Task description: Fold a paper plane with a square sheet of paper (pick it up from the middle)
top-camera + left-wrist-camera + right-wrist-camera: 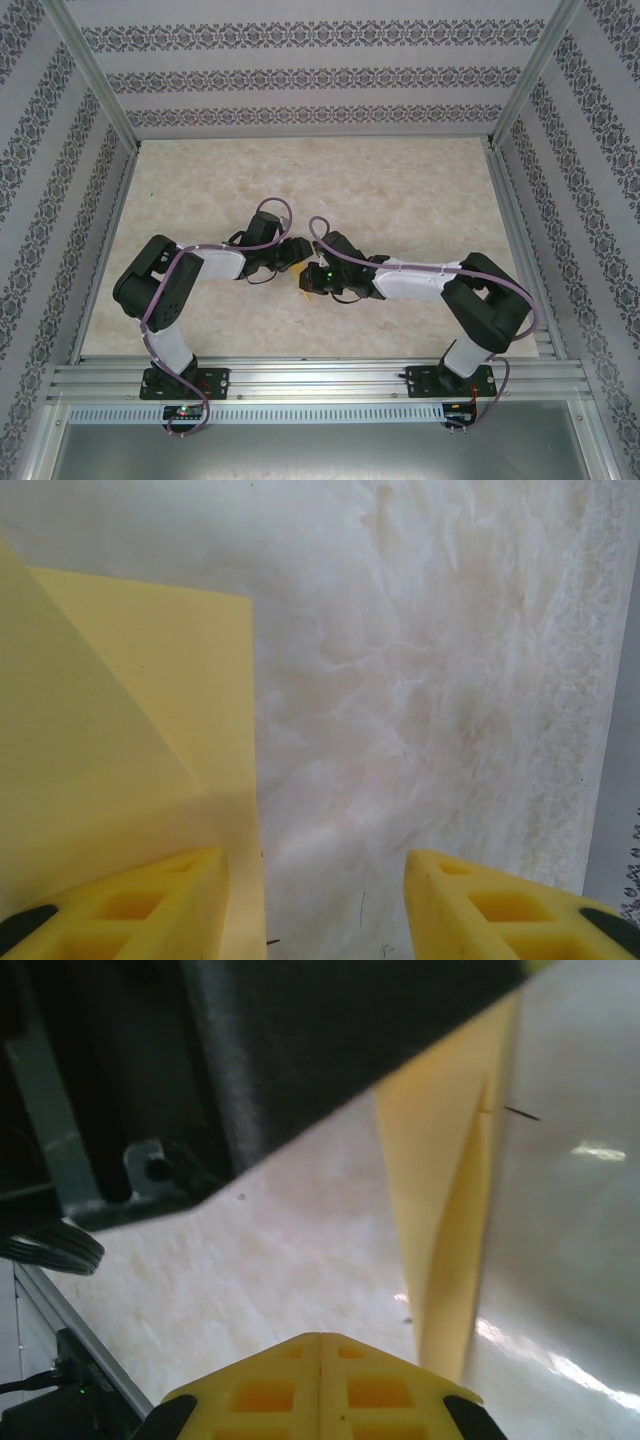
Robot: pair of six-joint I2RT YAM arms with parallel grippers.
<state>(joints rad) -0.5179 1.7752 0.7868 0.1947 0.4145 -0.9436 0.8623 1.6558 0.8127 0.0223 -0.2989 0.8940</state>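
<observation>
marbled table (400, 200) between patterned walls (300, 70) bears yellow paper (120, 730).

Table (400, 190): a pale beige, marble-patterned top bounded by aluminium rails (320, 380) at the near edge and sides. A yellow paper (110, 730) lies on it, folded with a diagonal crease, its straight right edge shading the bare surface beside it.

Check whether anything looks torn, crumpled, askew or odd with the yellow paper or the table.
Nothing stands out. The thin yellow sheet of paper shows one clean diagonal crease and straight edges, no tear visible. The open left gripper has one finger at its edge. The pale marbled table carries only faint dark specks.
</observation>
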